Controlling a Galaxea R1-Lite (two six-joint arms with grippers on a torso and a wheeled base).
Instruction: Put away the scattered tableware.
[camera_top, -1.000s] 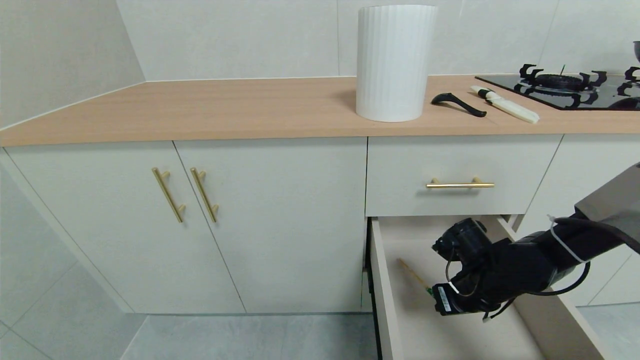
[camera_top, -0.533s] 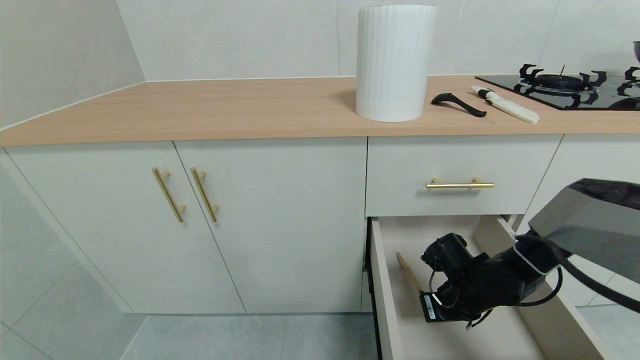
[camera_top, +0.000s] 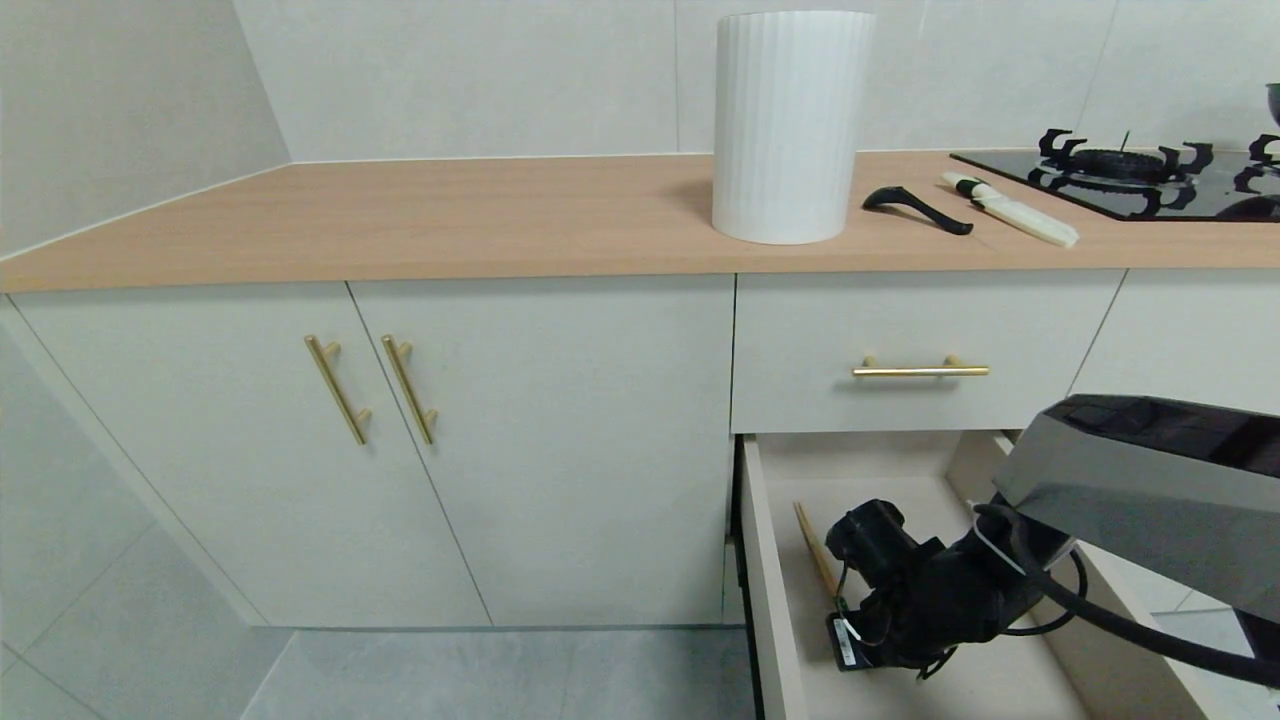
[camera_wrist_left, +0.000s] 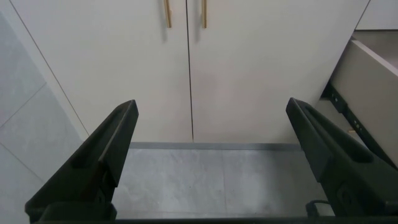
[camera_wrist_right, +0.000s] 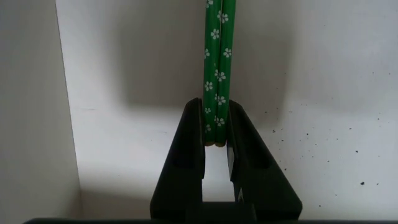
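A pair of green chopsticks (camera_wrist_right: 216, 74) with white flower print is pinched at its end by my right gripper (camera_wrist_right: 216, 146), which is shut on it. In the head view that gripper (camera_top: 850, 612) is low inside the open lower drawer (camera_top: 775, 640), near its left wall. The chopsticks' wooden end (camera_top: 814, 560) slants toward the drawer's back along that wall. Whether they touch the drawer floor I cannot tell. My left gripper (camera_wrist_left: 211, 109) hangs open with nothing in it, facing the cabinet doors and the floor.
On the counter stand a tall white ribbed container (camera_top: 790, 125), a black-handled tool (camera_top: 915, 208) and a white knife (camera_top: 1010, 208), with a gas hob (camera_top: 1130, 175) at the far right. The upper drawer with its gold handle (camera_top: 920, 371) is closed.
My right arm has moved down and to the left, deeper into the drawer, carrying the chopsticks closer to the drawer's left wall. The counter items have not moved.
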